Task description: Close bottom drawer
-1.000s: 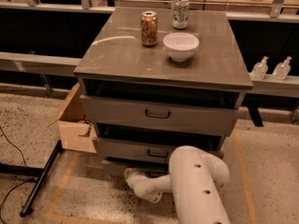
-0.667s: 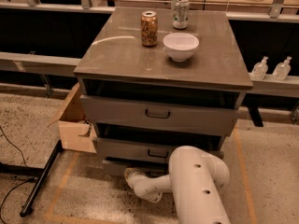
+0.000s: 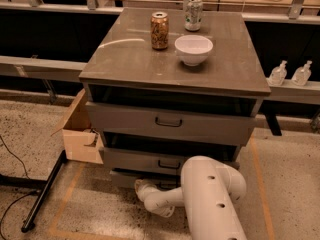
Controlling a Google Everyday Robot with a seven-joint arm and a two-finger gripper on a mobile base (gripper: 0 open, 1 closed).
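Reaching low, the arm [image 3: 210, 199] is holding its gripper [image 3: 143, 188] at the bottom drawer [image 3: 122, 178] front, which is jutting slightly beneath the middle drawer [image 3: 145, 160] — apparently placed for pushing it shut — grip state: cannot tell.

Cabinet top [image 3: 125, 59]: brown can [image 3: 159, 30] mid, silver can [image 3: 193, 14] far-right of it, white bowl [image 3: 193, 49] just right, all apart. Speckled floor [image 3: 285, 184]: cardboard box [image 3: 80, 131] left of cabinet, black stand leg [image 3: 45, 194] near-left. Gripper [image 3: 141, 187] low, at bottom drawer [image 3: 125, 178] front.
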